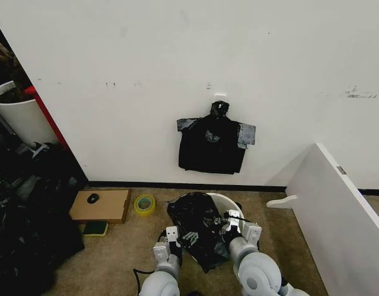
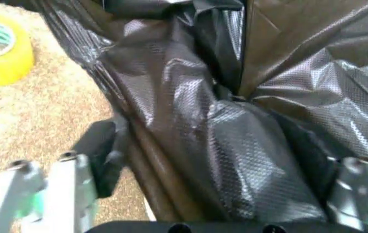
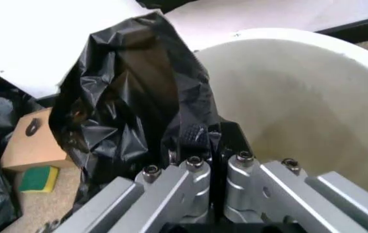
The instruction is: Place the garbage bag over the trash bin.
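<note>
Low in the centre of the head view, the thin, glossy, crinkled black plastic garbage bag (image 1: 198,229) lies draped over the left part of the round cream-white plastic trash bin (image 1: 228,201), whose rim still shows bare on its right and far side. The bin stands on the tan carpet floor (image 1: 129,246), just below the white wall (image 1: 189,74).

The left pincer (image 1: 171,237) sits at the bag's lower-left edge; in the left wrist view its fingers (image 2: 74,179) stand wide apart with a thick fold of the bag (image 2: 236,145) bunched between them, so it is open around the plastic. The right pincer (image 1: 234,220) is at the bag's right edge over the bin's mouth; in the right wrist view its black pads (image 3: 197,133) are pressed together on a pinch of the bag (image 3: 129,92), closed on it, with the pale bin interior (image 3: 300,97) just beside.

In the left part of the head view, a yellow tape roll (image 1: 144,204) lies near the bin, next to a flat brown cardboard box (image 1: 101,205). A flat black bundle (image 1: 214,145) hangs on the wall above.
</note>
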Robot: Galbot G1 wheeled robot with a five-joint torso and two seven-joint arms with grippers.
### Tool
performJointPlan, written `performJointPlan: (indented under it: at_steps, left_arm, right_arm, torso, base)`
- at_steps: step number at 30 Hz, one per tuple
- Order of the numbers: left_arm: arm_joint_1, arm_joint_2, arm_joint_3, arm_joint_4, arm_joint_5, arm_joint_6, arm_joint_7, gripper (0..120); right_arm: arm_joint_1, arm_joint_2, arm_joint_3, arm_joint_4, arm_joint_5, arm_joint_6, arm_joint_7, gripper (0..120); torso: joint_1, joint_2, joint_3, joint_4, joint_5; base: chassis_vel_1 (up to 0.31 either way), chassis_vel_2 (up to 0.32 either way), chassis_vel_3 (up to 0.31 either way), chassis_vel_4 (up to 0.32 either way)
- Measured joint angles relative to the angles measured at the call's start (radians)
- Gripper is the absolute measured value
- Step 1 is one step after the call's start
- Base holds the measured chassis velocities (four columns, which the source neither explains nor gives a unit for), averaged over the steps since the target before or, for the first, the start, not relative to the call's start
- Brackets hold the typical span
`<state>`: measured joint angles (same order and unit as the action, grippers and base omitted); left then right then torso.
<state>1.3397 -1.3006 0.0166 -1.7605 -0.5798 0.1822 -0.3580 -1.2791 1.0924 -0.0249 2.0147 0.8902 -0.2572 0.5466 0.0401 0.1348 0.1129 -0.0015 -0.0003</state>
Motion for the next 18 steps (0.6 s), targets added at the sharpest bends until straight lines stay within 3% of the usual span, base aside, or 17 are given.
performJointPlan:
  at_steps: [3,8,11,18]
  left_arm:
    - [-0.012,0.009,-0.004,0.001,-0.009,0.024,0.01,67]
    - [-0.044,0.027,-0.009,-0.006,-0.036,0.072,-0.005,43]
    - [-0.052,0.033,-0.011,-0.007,-0.044,0.088,-0.012,39]
    - [-0.073,0.087,-0.057,-0.029,-0.097,0.148,0.006,9]
  right_arm:
    - [-0.002,0.0,0.0,0.003,0.0,0.0,-0.001,0]
    - [-0.004,-0.001,0.0,0.008,-0.014,-0.001,-0.001,0]
    - [-0.004,-0.002,0.001,0.009,-0.022,-0.001,-0.002,0]
    - [-0.012,-0.013,0.018,0.001,-0.109,0.011,-0.023,0]
  torso:
    - [0.0,0.0,0.0,0.0,0.0005]
    - [0.0,0.0,0.0,-0.0001,0.0005]
    - [0.0,0.0,0.0,-0.0002,0.0005]
    - [0.0,0.0,0.0,-0.0004,0.0003]
  base:
    - [0.0,0.0,0.0,0.0]
    - [0.0,0.0,0.0,0.0]
    - [0.0,0.0,0.0,0.0]
    - [0.0,0.0,0.0,0.0]
